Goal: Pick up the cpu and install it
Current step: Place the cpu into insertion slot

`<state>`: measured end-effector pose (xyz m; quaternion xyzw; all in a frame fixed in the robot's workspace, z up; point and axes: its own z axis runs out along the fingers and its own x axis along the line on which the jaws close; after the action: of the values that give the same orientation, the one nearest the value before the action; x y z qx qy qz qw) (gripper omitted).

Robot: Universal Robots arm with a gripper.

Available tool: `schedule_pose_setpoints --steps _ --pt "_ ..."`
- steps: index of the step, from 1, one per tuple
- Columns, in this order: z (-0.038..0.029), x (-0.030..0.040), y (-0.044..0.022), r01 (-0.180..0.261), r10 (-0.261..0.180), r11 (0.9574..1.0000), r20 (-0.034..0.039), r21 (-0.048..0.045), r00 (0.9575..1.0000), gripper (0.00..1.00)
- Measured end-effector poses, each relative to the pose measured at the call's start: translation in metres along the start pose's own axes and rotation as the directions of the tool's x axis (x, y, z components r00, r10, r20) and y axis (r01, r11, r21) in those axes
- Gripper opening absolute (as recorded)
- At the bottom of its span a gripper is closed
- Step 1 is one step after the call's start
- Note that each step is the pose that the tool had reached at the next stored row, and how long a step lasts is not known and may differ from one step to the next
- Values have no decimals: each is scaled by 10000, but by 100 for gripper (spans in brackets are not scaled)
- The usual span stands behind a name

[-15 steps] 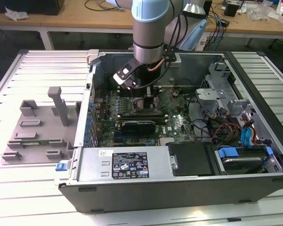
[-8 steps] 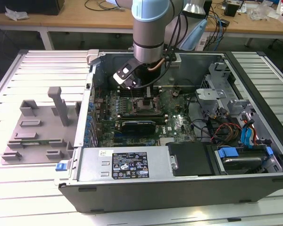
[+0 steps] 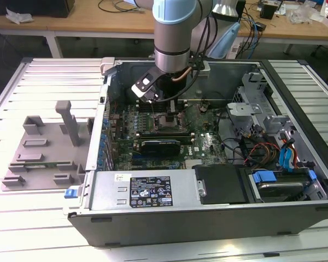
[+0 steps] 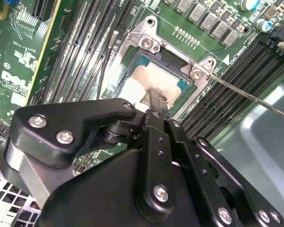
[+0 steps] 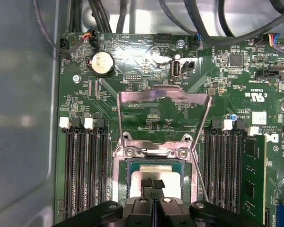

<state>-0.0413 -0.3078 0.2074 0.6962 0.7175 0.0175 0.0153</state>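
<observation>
Claw [image 5: 153, 185], tips pressed together, rests on cpu [image 5: 136, 181] seated in mobo socket [image 5: 151, 152] w/ load plate [image 5: 163, 95] up.

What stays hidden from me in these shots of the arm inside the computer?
1. The silvery square cpu: part of its top plate is covered by the black end effector in both wrist views.
2. Whether the end effector presses on the cpu or hovers: its own body hides the contact spot.
3. Exterior view: the black end effector blocks part of the cpu.
</observation>
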Motion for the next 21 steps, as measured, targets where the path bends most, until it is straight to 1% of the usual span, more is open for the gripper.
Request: schedule_pose_setpoints --steps 2,5,8,13,14,15,16,17,19,20,21 --pt "14 0 -1 73 -73 10000 -4 10 10000 11" --pt "24 1 -25 77 -77 10000 -3 10 10000 11" --pt "41 1 -28 297 -297 9996 -11 12 9996 11" --pt "48 1 -28 298 -298 9996 -18 11 9996 11" --pt "40 1 -28 298 -298 9996 -21 9 9996 11" --pt "24 4 -25 296 -296 9996 -42 -5 9996 11" --pt "14 5 -24 296 -296 9996 -41 -4 9996 11" --pt "-11 2 -25 297 -297 9996 -22 8 9996 11" --pt "-56 2 -23 297 -297 9996 -22 8 9996 11" --pt "-97 1 -21 298 -298 9996 -20 10 9996 11" --pt "-161 1 -18 298 -298 9996 -19 10 9996 11"
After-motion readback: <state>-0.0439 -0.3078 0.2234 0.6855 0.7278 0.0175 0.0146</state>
